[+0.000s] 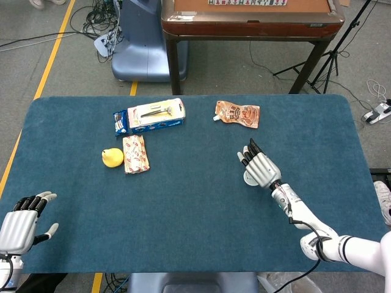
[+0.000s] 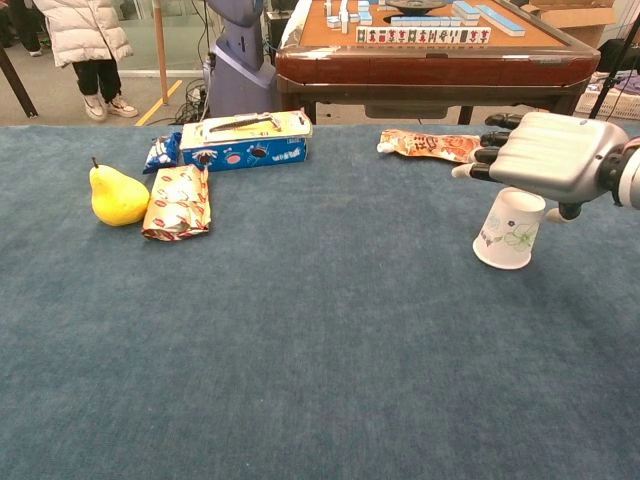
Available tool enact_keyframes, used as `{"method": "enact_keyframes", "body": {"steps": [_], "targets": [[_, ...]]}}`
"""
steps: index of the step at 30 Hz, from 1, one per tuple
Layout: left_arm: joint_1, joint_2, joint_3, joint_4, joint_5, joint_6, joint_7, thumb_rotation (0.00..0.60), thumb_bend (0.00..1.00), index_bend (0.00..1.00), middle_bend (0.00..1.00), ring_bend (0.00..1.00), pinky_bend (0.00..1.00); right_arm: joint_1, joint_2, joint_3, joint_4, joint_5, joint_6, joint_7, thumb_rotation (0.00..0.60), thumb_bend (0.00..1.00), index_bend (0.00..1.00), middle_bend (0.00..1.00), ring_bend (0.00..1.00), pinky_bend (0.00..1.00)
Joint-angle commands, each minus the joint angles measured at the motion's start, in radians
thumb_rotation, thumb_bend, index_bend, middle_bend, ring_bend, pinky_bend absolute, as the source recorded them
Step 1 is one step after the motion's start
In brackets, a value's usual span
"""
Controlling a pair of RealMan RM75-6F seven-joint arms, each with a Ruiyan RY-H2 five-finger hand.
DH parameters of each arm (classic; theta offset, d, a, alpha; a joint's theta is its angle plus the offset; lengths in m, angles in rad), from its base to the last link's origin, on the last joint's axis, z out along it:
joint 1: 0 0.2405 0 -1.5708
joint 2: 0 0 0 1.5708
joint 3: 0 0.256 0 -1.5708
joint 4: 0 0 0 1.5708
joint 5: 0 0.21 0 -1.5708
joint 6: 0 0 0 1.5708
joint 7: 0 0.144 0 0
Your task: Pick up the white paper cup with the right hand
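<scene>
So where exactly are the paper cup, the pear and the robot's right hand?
white paper cup [image 2: 509,232]: chest view, on its side wall.
pear [image 2: 117,197]: chest view, on its yellow body.
right hand [image 2: 545,155]: chest view, on the back of the hand, above the cup.

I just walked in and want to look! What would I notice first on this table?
Probably the shiny silver right hand, fingers spread, hovering over a white paper cup that stands upside down on the blue table. Next, the bright yellow pear at the far left, beside a snack packet.
</scene>
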Motion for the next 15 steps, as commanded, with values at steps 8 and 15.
{"method": "enact_keyframes", "body": {"steps": [8, 15], "targets": [[-0.008, 0.0, -0.015, 0.002, -0.002, 0.003, 0.0, 0.6, 0.2, 0.25, 0.22, 0.21, 0.18, -0.093, 0.123, 0.044, -0.168, 0.002, 0.142, 0.199, 0.6, 0.18, 0.0, 0.12, 0.06, 0.0], [-0.02, -0.006, -0.03, 0.004, -0.009, 0.001, 0.007, 0.6, 0.2, 0.25, 0.22, 0.21, 0.18, -0.205, 0.227, 0.063, -0.284, 0.003, 0.226, 0.472, 0.6, 0.19, 0.04, 0.21, 0.14, 0.07]]}}
